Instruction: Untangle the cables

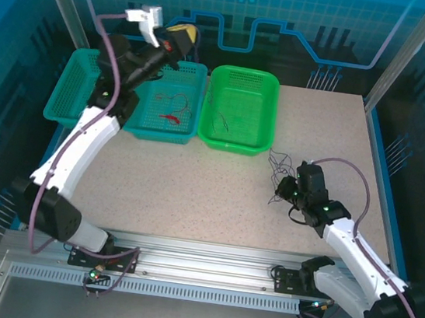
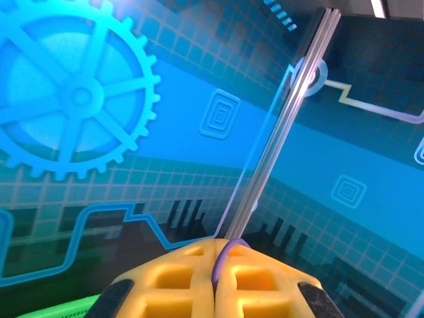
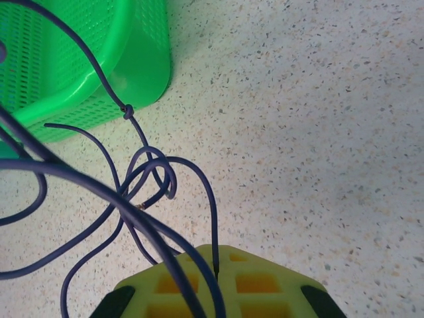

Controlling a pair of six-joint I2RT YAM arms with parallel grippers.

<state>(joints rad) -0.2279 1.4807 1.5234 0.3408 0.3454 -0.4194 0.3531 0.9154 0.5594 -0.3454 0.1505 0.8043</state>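
Speckled beige table seen from above, with two teal baskets at the back left and a green basket touching their right side. The left gripper is raised above the back of the right teal basket. In its wrist view, its yellow fingers are pressed together, pinching a thin purple strand that loops out of the seam. Red cables lie loose in the right teal basket, and a thin dark wire lies in the green one. The right gripper sits low over the table, right of the green basket. Its fingers are closed on the dark purple cables, a looping tangle with a small knot, near the basket's corner.
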